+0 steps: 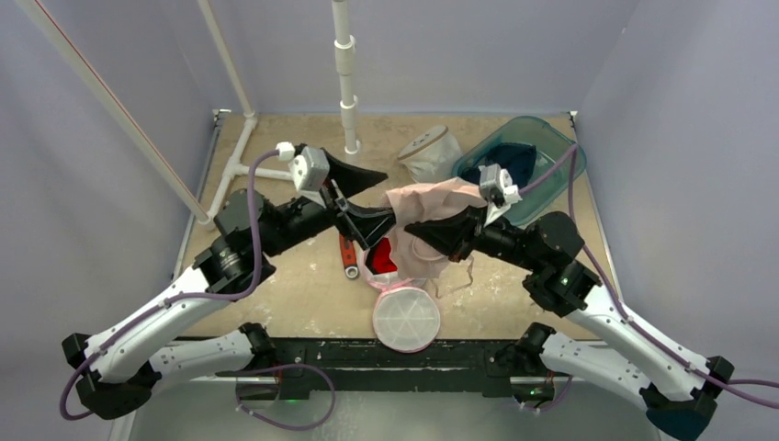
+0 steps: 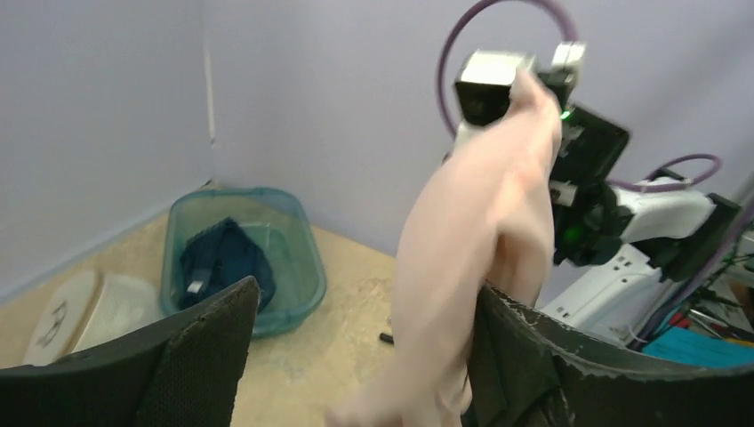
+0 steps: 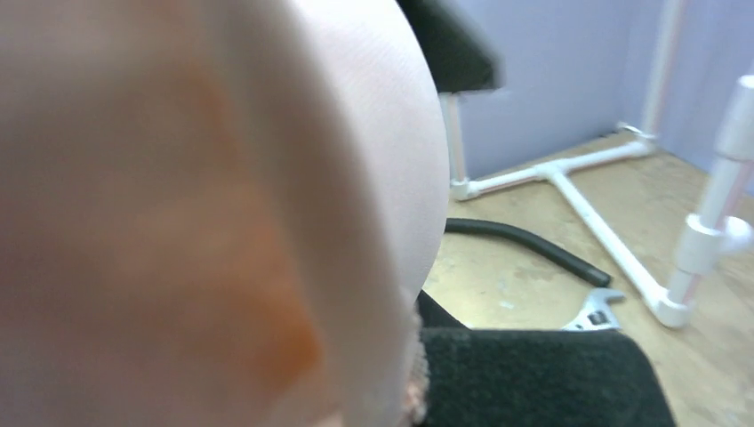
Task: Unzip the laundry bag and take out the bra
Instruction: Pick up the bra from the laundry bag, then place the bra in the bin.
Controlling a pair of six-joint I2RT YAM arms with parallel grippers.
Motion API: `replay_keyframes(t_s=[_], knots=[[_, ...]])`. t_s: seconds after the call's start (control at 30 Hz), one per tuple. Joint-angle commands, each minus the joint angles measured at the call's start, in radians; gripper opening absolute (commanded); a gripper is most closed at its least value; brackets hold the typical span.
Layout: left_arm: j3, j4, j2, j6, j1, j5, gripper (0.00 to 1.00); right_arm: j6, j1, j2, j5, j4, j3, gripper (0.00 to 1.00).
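This is a robotics lab test cell: plain lavender wall panels [image 1: 459,46] box in a scuffed tan table [image 1: 294,308], with a white plastic pipe frame [image 1: 346,83] and black-and-white robot arms [image 1: 174,312] bolted on.

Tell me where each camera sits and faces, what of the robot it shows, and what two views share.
Top external: above and behind the bases, looking down on the table; both arms show.
Left wrist: on the left arm, facing the teal tub and the right arm; left fingers at the bottom.
Right wrist: faces the white pipe frame, largely blocked by the pink garment; right fingers show.
Shared: tub in top and left wrist.
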Motion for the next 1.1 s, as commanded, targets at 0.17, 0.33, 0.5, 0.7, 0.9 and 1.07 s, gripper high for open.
replay_keyframes(t_s=[0.17,0.33,0.5,0.7,0.9,1.07], knots=[[-0.232,-0.24,-0.302,-0.077,0.007,-0.583,0.86,-0.038,-0.012,0.084,0.58,-0.229,0.213,0.0],[-0.341,-0.306,-0.472,-0.225,0.007,-0.807,0.87,0.068,-0.207,0.202,0.643,-0.245,0.286,0.0],[-0.481,-0.265,-0.564,-0.36,0.006,-0.892,0.85,0.227,-0.465,0.343,0.572,-0.202,0.346,0.0],[-0.533,-0.283,-0.518,-0.441,0.006,-0.888,0.84,0.276,-0.677,0.534,0.525,-0.154,0.436,0.0],[-0.54,-0.323,-0.448,-0.499,0.007,-0.834,0.83,0.303,-0.798,0.725,0.469,-0.082,0.482,0.0],[-0.574,-0.316,-0.44,-0.52,0.006,-0.83,0.82,0.318,-0.799,0.778,0.417,0.0,0.487,0.0]])
